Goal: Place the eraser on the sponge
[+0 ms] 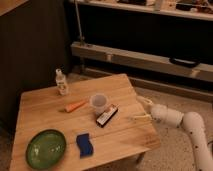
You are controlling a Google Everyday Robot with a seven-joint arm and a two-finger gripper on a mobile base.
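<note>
The eraser (pixel 107 115), a black oblong block with a whitish face and a reddish edge, lies flat on the wooden table (pixel 45 110) just in front of the cup. The blue sponge (pixel 84 144) lies near the table's front edge, to the left of and nearer than the eraser. My gripper (pixel 136 109) hovers at the table's right edge, to the right of the eraser and apart from it. Its pale fingers (pixel 141 118) point left over the tabletop, open with nothing between them.
A clear plastic cup (pixel 98 104) stands just behind the eraser. An orange carrot (pixel 75 106) lies to its left, and a small bottle (pixel 61 82) stands at the back left. A round green bowl (pixel 46 148) sits at the front left beside the sponge. Dark shelving runs behind the table.
</note>
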